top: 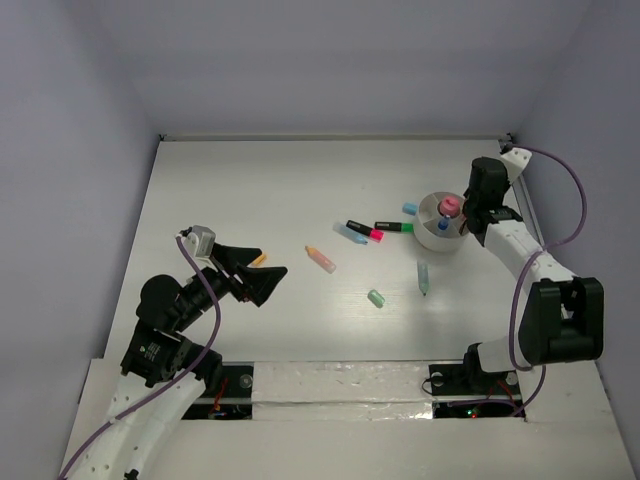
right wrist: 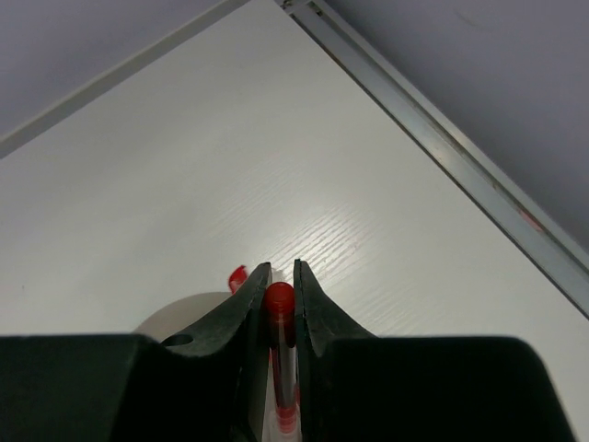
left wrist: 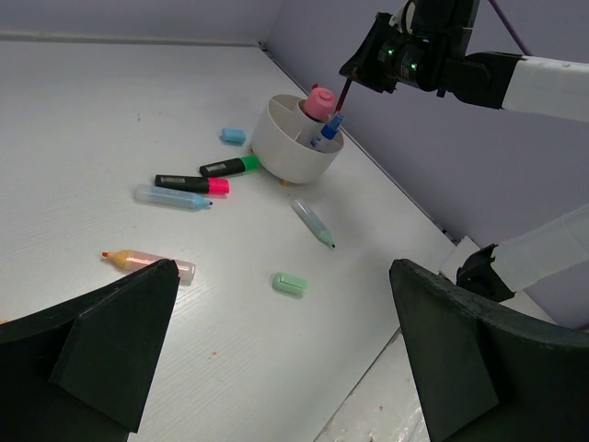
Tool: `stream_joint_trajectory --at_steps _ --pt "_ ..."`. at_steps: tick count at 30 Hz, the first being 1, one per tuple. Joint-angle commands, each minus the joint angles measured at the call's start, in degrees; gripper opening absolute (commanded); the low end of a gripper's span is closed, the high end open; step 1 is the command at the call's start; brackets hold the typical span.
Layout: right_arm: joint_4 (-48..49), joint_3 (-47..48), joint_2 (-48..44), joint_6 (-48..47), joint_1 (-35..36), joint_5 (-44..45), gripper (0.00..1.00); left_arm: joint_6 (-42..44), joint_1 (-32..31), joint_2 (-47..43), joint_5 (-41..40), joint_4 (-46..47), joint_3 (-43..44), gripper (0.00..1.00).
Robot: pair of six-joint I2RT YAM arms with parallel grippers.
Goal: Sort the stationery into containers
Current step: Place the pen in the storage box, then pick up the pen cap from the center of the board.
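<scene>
Stationery lies scattered over the white table in the top view: a blue eraser just beside the round whitish cup, then a green-capped black marker, a pink-capped black marker and a pale blue marker in a loose cluster to the cup's left. An orange marker lies further left, with a mint eraser and a pale teal pen nearer the arms. A pink-capped bottle stands inside the cup. The right gripper hangs at the cup's right rim. The left gripper is well apart on the left, jaws spread wide with nothing between them, and a small orange item is partly hidden behind one finger. The left wrist view looks between its own parted fingers across the same loose pieces to the cup, which holds the bottle and a blue marker. A thin red pen slants from the right gripper down into the cup beside them. The right wrist view shows its two fingers pressed together on the red pen's rounded top, the shaft running downward, with a pale curve of the cup's rim at lower left and bare table beyond.
</scene>
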Motion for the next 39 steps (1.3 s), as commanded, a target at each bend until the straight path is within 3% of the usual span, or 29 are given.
stream_joint_trajectory --at_steps 1,10,11,16,18,20,23,28,30,35,39 --pt "1.58 1.56 0.40 0.60 0.78 0.00 0.19 0.76 0.22 0.13 0.41 2.14 1.08 0.99" --pt "-0.09 2.08 -1.36 0.69 1.83 -0.26 0.34 0.67 0.74 0.13 0.76 2.23 1.08 0.99" --pt "-0.78 2.08 -2.41 0.69 1.83 0.09 0.45 0.76 0.74 0.04 0.85 2.32 1.08 0.99" --pt "-0.88 2.43 -5.57 -0.80 2.45 -0.26 0.45 0.76 0.74 0.04 0.94 2.40 0.99 0.99" --pt "0.69 2.43 -7.94 -3.08 5.42 -4.29 0.43 0.67 0.74 0.04 1.11 2.40 0.99 0.99" --pt "2.37 4.44 -8.31 -7.12 7.53 -9.90 0.31 0.67 0.74 0.21 1.37 2.49 0.91 0.99" --pt "-2.71 13.02 -4.72 -12.92 12.63 -23.06 0.16 0.58 0.74 0.39 1.46 2.67 0.91 0.99" --pt "-26.34 32.99 8.83 -18.83 14.05 -40.41 0.08 0.76 0.74 0.92 1.73 2.49 0.99 0.99" --pt "-34.66 41.58 15.75 -23.82 14.05 -42.18 0.04 0.76 0.74 1.44 1.99 2.58 0.99 0.99" --pt "-43.85 53.39 25.78 -31.30 14.05 -40.35 0.00 0.67 0.74 3.46 3.05 2.84 0.91 0.99" --pt "-52.61 64.37 34.64 -35.78 14.05 -38.67 0.06 0.58 0.74 5.31 3.75 2.93 1.08 0.99"
